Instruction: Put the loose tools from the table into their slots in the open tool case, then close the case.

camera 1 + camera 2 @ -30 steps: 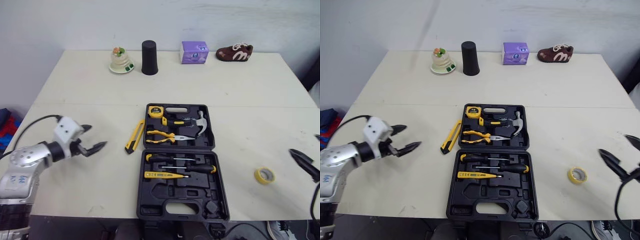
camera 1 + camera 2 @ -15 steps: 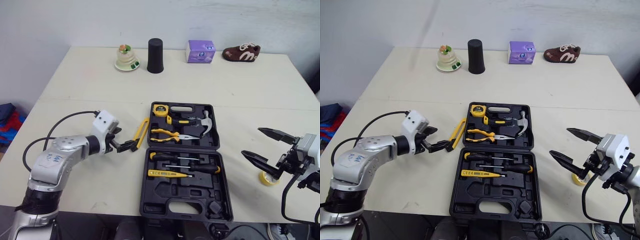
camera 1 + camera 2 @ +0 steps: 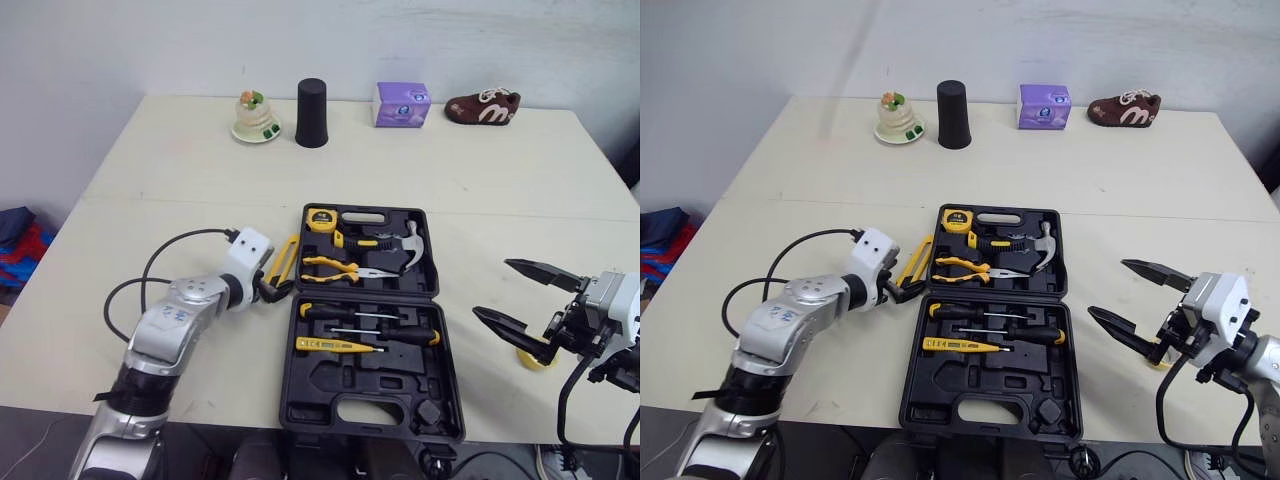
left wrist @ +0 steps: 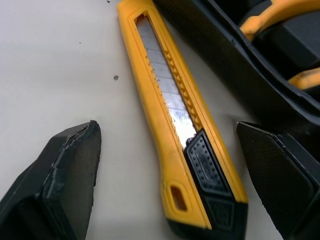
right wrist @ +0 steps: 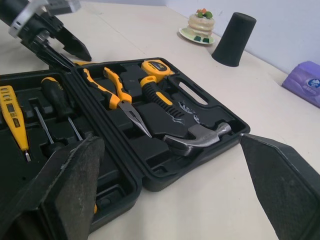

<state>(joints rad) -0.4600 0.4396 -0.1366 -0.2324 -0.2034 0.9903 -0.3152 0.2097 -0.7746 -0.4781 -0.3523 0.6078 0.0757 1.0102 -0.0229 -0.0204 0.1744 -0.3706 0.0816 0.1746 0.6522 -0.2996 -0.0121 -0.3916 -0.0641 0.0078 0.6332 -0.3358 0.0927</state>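
Yellow plastic knife (image 4: 175, 135) was seen lying flat on the desk (image 3: 180, 170), just beside the left wall of the open case (image 3: 345, 378) and outside it. Left gripper (image 4: 166, 126) was set over the knife's black end with its jaws spread, one finger on the open desk side and the other by the case wall. No contact could be made out.

The knife was judged light, stiff and smooth-sided, so likely slippery. Blade segments were exposed in its top window. A hold was judged best taken across the narrow sides near the ribbed black slider, not on the blade face. Little room was left on the case side, so a scrape on the wall was thought possible.

Right gripper (image 3: 492, 288) was held over the tape (image 3: 538, 357), jaws spread, nothing pinched. Empty recesses were seen in the case's near half.
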